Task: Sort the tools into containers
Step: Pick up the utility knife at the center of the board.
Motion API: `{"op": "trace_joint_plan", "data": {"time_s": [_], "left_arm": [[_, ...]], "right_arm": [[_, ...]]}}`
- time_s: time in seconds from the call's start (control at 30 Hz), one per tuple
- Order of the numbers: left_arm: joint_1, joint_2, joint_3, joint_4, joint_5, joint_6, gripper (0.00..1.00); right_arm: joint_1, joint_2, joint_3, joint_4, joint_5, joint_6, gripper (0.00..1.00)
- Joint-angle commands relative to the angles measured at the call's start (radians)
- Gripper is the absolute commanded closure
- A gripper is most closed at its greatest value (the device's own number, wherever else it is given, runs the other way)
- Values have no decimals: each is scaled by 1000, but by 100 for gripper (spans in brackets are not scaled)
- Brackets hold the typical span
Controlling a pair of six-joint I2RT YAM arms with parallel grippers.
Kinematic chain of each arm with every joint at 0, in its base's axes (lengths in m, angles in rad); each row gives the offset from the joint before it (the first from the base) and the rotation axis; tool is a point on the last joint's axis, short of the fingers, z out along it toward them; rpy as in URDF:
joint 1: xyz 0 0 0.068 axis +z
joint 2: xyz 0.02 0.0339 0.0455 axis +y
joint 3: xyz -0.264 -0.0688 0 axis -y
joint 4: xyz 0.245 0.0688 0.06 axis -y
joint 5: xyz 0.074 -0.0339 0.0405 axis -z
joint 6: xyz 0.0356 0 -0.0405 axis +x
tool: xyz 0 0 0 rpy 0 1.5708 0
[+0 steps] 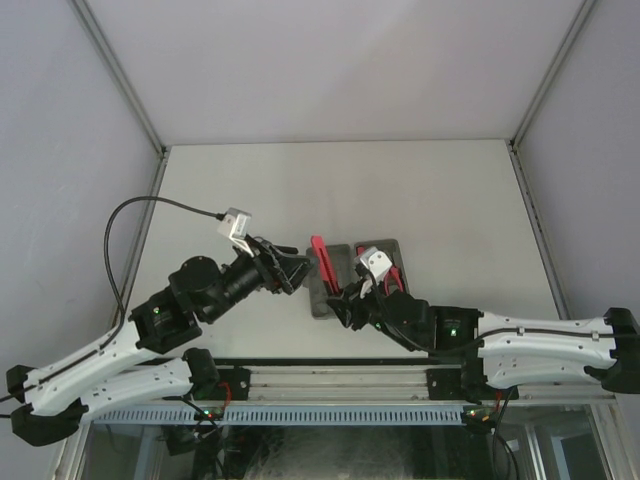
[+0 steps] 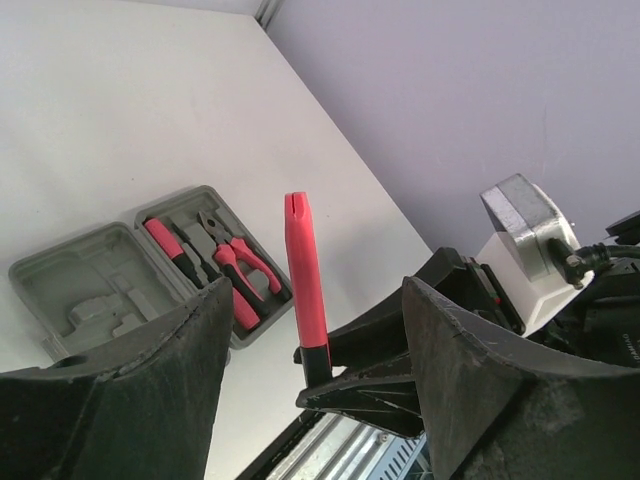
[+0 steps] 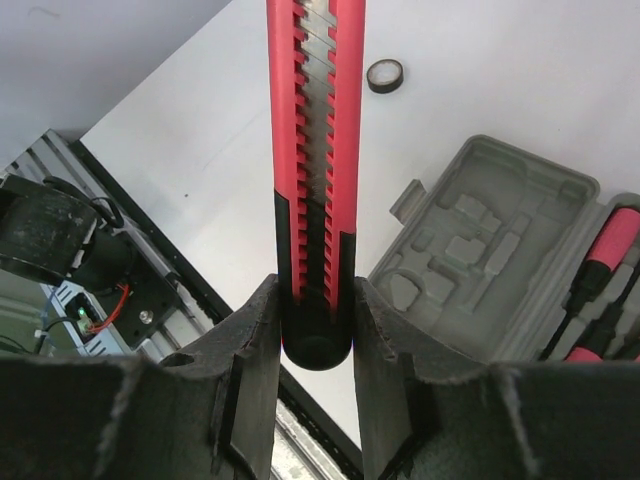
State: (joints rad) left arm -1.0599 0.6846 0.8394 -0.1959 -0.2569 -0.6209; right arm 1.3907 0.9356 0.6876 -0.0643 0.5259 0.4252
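Held tool: the right gripper (image 3: 314, 300) is clamped on the black butt end of a red-and-black cutter (image 3: 312, 150), which stands upright by the middle of the near edge of the worktop (image 1: 400, 190)
Waiting arm: the left gripper (image 1: 288, 272) faces the cutter from the left, jaws apart and empty, close to the other arm
Containers: two joined grey trays lie open near the middle of the near edge; the left tray (image 3: 500, 150) shows bare recesses, the right tray (image 2: 215, 195) holds pliers (image 2: 235, 255) and red-handled screwdrivers (image 2: 165, 240)
Loose item: a small dark ring (image 3: 385, 75) lies on the bare worktop beyond the cutter, well apart from the trays
Slip risk: with only the butt end pinched, the long body acts as a lever, so a nudge from the left gripper could twist it out of line
Drop risk: if one arm lets go before the other closes, the cutter likely falls toward the near edge
Clash risk: both arms crowd one spot beside the left tray
Fit risk: set down askew, the cutter may rest across the moulded ribs
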Motion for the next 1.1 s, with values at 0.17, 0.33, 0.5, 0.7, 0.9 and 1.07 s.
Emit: {"op": "trace_joint_plan", "data": {"time_s": [0.17,0.33,0.5,0.7,0.9,1.07], "left_arm": [[1,28,-6,44,2,-25,33],[3,37,-6,49,6,-30,42],[2,47,-5,50,7,-30,53],[2,55,-7,50,13,-33,69],[2,49,-8,40,3,-35,92],[2,53,-3,35,1,-38,100]], "right_arm": [[34,4,72,76,-6,-2,99],[43,13,72,78,-13,-11,99],[49,29,73,97,-28,-29,96],[60,38,78,105,-30,-49,95],[63,35,79,102,-22,-49,86],[63,32,79,104,-7,-44,62]]}}
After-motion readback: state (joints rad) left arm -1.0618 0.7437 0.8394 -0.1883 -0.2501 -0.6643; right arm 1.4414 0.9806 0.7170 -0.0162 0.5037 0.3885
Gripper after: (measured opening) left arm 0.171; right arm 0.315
